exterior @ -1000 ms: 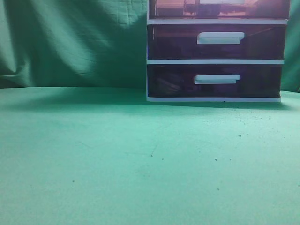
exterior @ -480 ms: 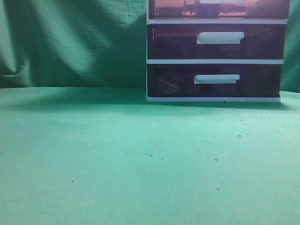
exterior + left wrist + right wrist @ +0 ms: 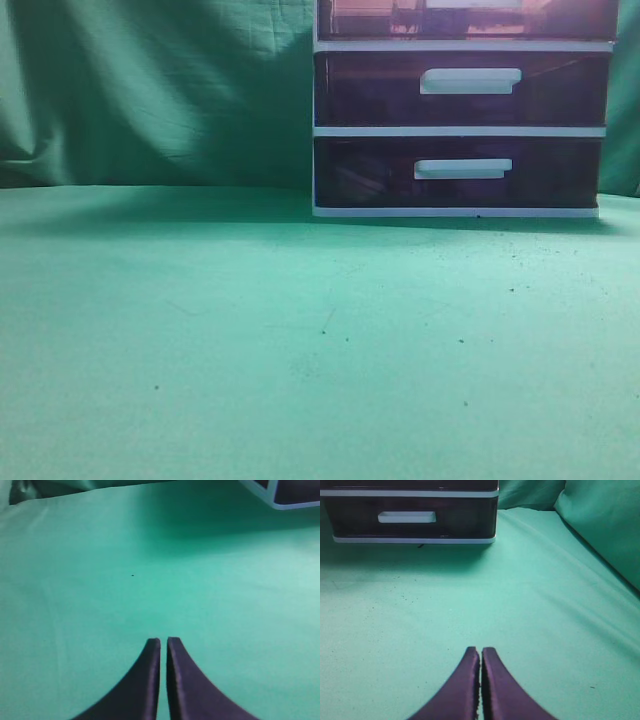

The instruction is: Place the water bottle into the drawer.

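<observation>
Topping the white-framed unit at the back right of the green cloth-covered table (image 3: 250, 330), the translucent purple-brown plastic drawer (image 3: 465, 18) sits cropped by the frame's upper edge, above two matching lower drawers (image 3: 460, 130). Left gripper (image 3: 163, 641) and right gripper (image 3: 480, 650) hover over bare cloth, jaws pressed together, holding nothing.
</observation>
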### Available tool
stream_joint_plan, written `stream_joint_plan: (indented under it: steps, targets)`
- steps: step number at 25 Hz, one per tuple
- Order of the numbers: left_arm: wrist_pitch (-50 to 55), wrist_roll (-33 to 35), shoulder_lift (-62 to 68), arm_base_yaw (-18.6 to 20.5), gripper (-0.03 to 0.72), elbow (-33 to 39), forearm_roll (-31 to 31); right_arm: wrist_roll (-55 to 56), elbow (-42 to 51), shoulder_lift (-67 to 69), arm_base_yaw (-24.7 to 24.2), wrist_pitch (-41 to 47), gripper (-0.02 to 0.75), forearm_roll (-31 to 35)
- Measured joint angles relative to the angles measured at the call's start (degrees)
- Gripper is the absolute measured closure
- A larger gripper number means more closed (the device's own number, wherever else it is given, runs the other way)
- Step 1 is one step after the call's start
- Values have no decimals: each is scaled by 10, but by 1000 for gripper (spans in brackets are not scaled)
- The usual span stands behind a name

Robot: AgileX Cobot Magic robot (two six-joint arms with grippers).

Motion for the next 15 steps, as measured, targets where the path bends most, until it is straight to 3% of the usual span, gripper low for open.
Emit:
stream_joint_plan:
  steps: [15]
  targets:
    - [-1,26,0,0,688,0,-22,0,0,0,0,0,738,0]
